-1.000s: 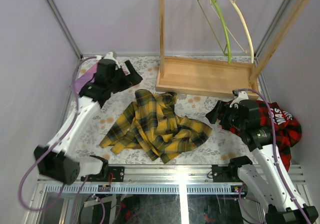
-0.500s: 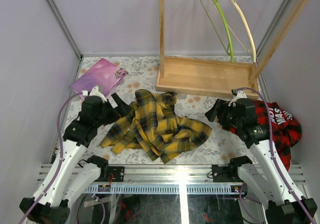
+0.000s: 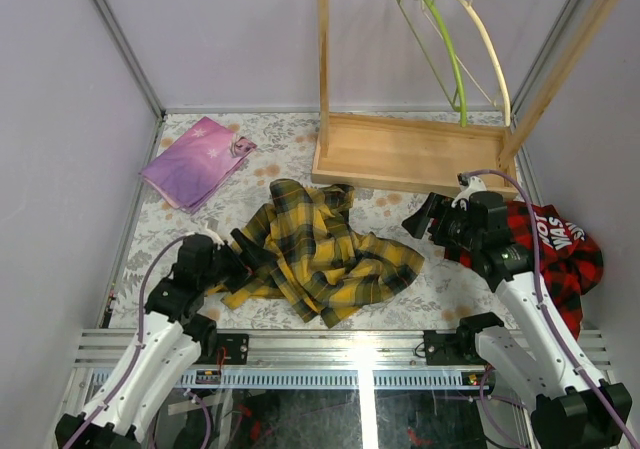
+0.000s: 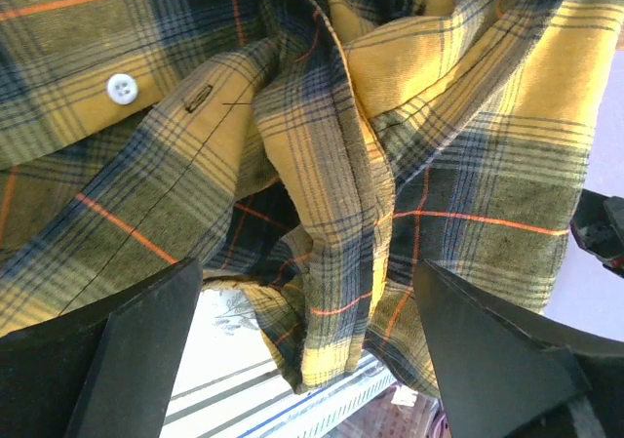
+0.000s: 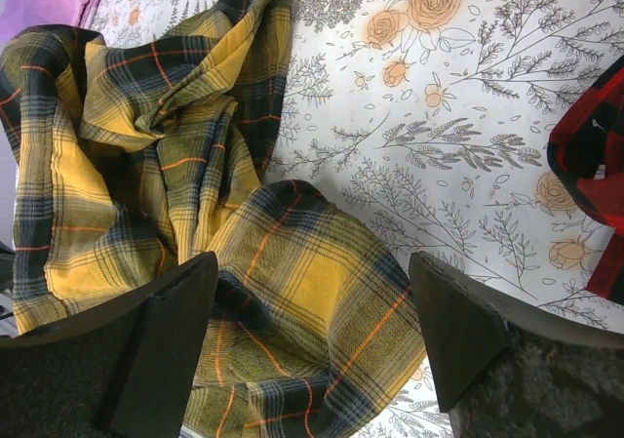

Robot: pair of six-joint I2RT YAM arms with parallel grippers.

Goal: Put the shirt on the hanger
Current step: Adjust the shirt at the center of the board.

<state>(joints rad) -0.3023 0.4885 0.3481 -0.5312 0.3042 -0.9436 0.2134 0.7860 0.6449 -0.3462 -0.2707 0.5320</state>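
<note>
The shirt (image 3: 315,254), yellow-and-black plaid, lies crumpled on the flowered tabletop in the middle of the top view. My left gripper (image 3: 240,259) sits low at its left edge, open. In the left wrist view the shirt (image 4: 322,165) fills the frame, and a hanging fold lies between the wide-apart jaws of the left gripper (image 4: 307,355). My right gripper (image 3: 420,219) hovers just right of the shirt, open. In the right wrist view the right gripper (image 5: 312,331) straddles a flap of shirt (image 5: 175,165) below it. The pale green hanger (image 3: 447,49) hangs on the wooden rack's top rail.
A cream curved hanger (image 3: 490,44) hangs beside the green one. The wooden rack's base (image 3: 410,154) stands at the back. A red-and-black plaid garment (image 3: 555,249) lies at the right under the right arm. A purple pouch (image 3: 195,161) lies at the back left.
My left arm has swung back from the far left corner to the shirt's near left edge, uncovering the purple pouch. My right gripper has shifted slightly left towards the shirt.
</note>
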